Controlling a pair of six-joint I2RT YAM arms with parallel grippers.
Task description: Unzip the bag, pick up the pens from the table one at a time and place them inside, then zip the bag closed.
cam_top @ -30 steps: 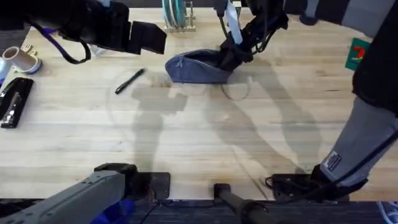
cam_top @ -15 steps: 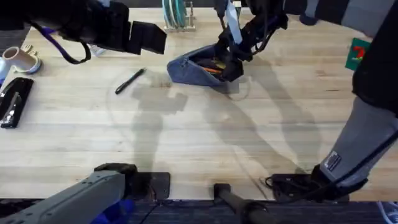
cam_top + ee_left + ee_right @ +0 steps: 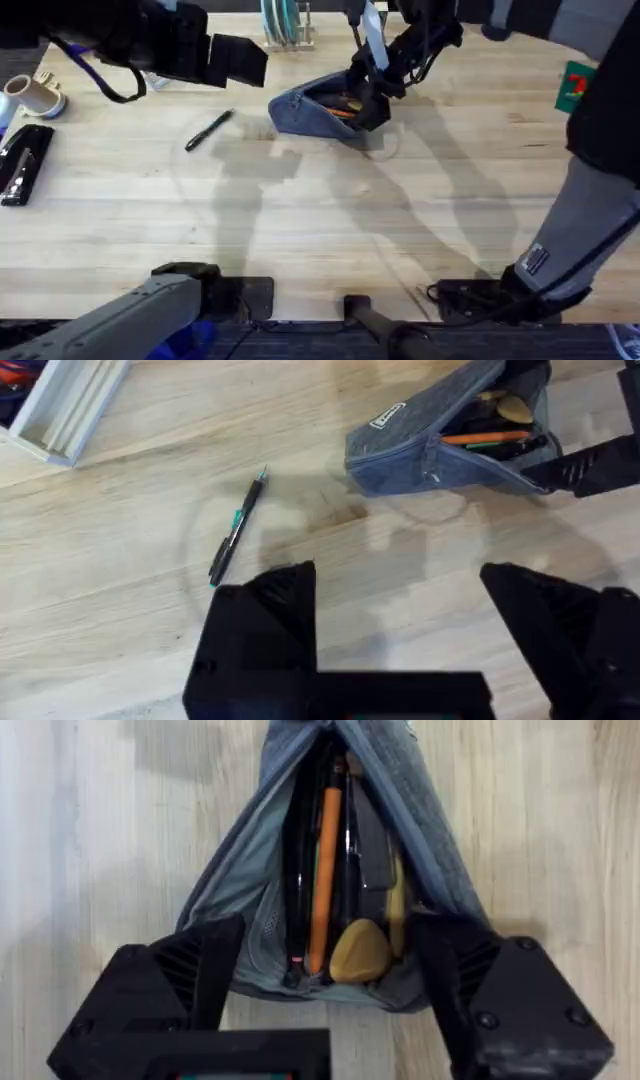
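Bag: the blue-grey pouch [image 3: 318, 108] lies at the far middle of the surface [image 3: 330, 220], its zipper open and the mouth spread wide toward the right arm's side; an orange pen [image 3: 323, 870], dark pens and a tan rounded piece [image 3: 360, 952] show inside.

Right pincer: the right pincer [image 3: 372, 97] is at the bag's open end with its fingers parted — in the right wrist view 1 finger stands on each side of the mouth, against the fabric edges, holding the opening wide; it does not clamp anything.

Left pincer: the left pincer [image 3: 400, 610] hangs above the surface with its 2 fingers spread wide and nothing between them.

Pen: 1 slim black pen [image 3: 209, 130] lies flat on bare wood to the left of the bag, apart from it, slanted with 1 end toward the bag's closed end.

Open room: plain wood surrounds the pen on every side — the near half of the surface is bare across its width.

Edges: a black stapler [image 3: 22, 163] and a tape roll [image 3: 33, 95] sit at the left edge, well apart from the pen; a rack of discs [image 3: 283, 24] stands at the far edge just behind the bag; a red and green card [image 3: 574, 86] lies near the right edge.
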